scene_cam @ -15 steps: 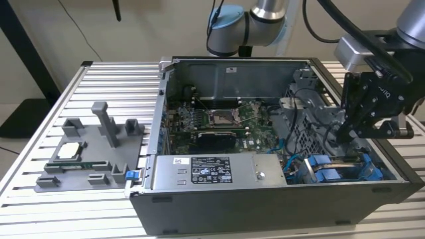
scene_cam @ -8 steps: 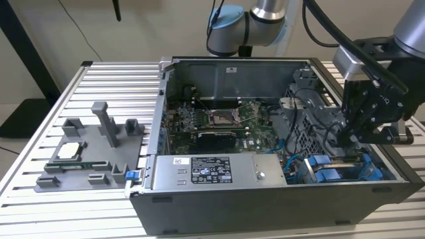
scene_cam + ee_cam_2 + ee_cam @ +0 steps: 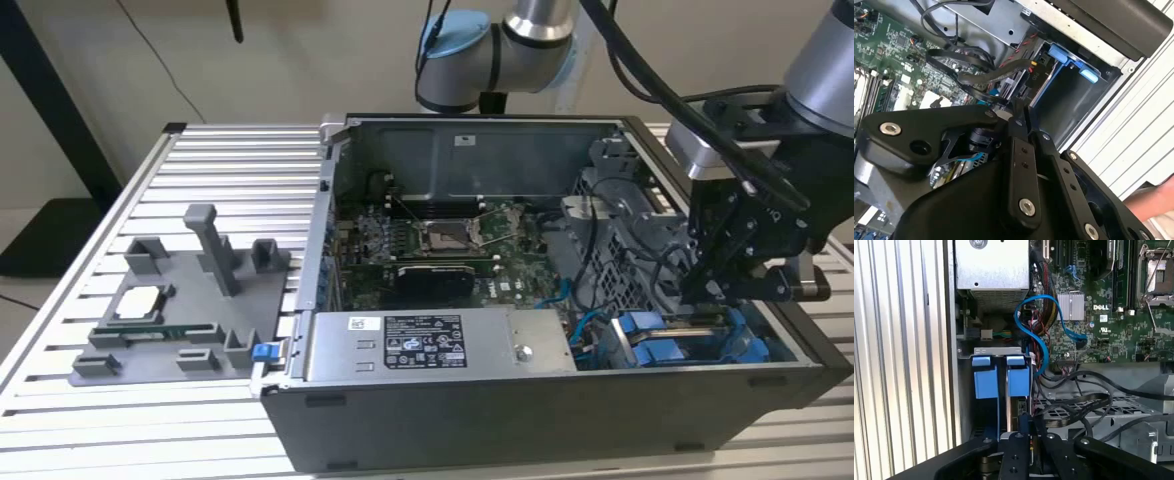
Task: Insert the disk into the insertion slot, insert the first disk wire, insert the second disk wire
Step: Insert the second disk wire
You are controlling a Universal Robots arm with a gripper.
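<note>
Slatted metal table (image 3: 80, 330) under open computer case (image 3: 534, 430); pincer (image 3: 1024, 421) closed.

A slatted metal table (image 3: 214, 150) carries an open computer case (image 3: 534, 420) and a grey fixture tray (image 3: 160, 345) (just beside it).

Bright blue disk frames (image 3: 1004, 380) and a looping blue cable (image 3: 1046, 322) stand out against the green motherboard (image 3: 1104, 315) and dark grey perforated cage (image 3: 1074, 412).
</note>
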